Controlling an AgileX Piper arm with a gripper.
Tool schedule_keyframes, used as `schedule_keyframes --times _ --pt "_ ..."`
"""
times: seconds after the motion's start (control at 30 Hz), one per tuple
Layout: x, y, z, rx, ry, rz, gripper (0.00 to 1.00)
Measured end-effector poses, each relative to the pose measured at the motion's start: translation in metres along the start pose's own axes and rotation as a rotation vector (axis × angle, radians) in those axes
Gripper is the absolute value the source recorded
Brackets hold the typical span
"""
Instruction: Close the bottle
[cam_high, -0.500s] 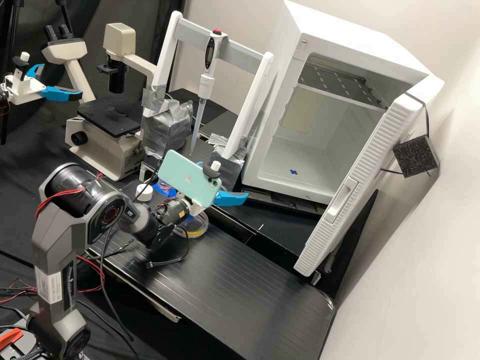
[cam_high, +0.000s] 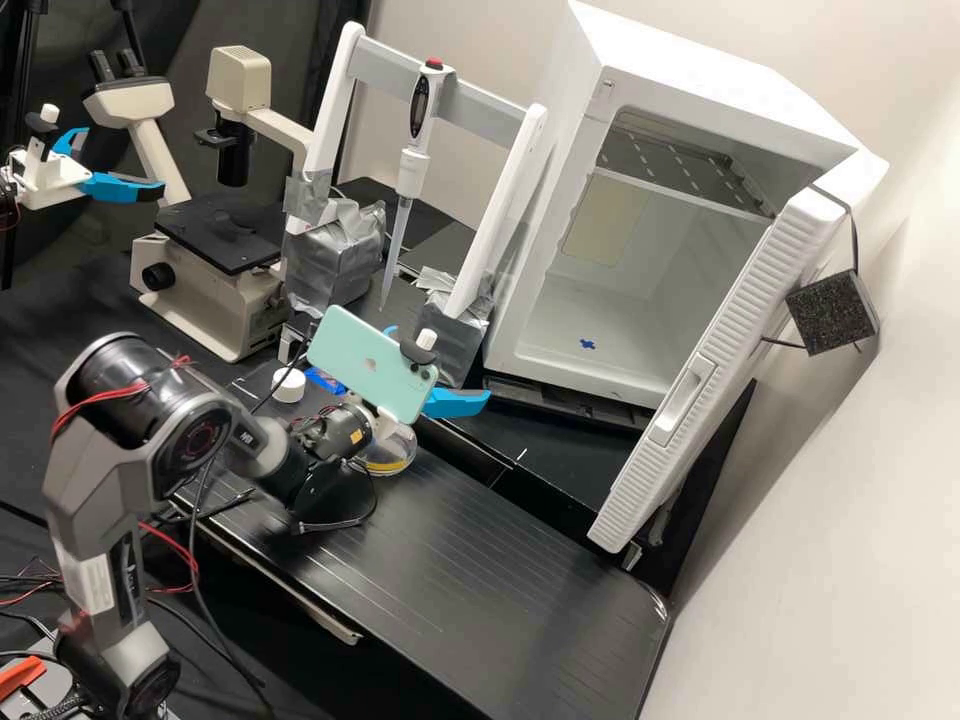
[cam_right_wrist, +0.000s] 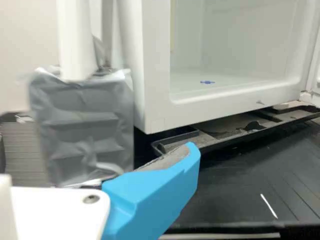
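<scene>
In the high view my gripper (cam_high: 438, 364) is over the bench behind the mounted phone, its blue fingers spread apart with nothing seen between them. The wrist view has one blue finger of the gripper (cam_right_wrist: 152, 192) in front of the white cabinet and the grey-taped stand foot. A white round cap (cam_high: 289, 385) stands on the bench left of the gripper, beyond the forearm; whether it sits on a bottle, I cannot tell. Beside the cap lies a blue item (cam_high: 325, 380), partly hidden by the phone and arm.
A clear dish with a yellow band (cam_high: 390, 456) is just below the gripper. Behind stand a pipette (cam_high: 412, 150) on a white frame, a microscope (cam_high: 205, 290) and an open white cabinet (cam_high: 610, 320). A ridged black tray (cam_high: 480, 570) extends to the right.
The arm has drawn back slightly toward the left, carrying the gripper and phone a little left and down in the high view. The fingers remain apart, and the white cap has not moved.
</scene>
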Motion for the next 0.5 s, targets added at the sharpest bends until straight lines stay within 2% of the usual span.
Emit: schedule_keyframes --times 0.13,0.2,0.3,0.4,0.5 --pt "-0.031 0.005 -0.013 0.027 0.112 0.034 1.0" --pt "-0.049 0.003 -0.022 0.027 0.182 0.042 1.0" --pt "-0.073 -0.01 -0.035 0.032 0.282 0.008 1.0" --pt "-0.09 -0.03 -0.045 -0.001 0.357 -0.073 1.0" --pt "-0.102 -0.046 -0.047 -0.046 0.385 -0.14 1.0"
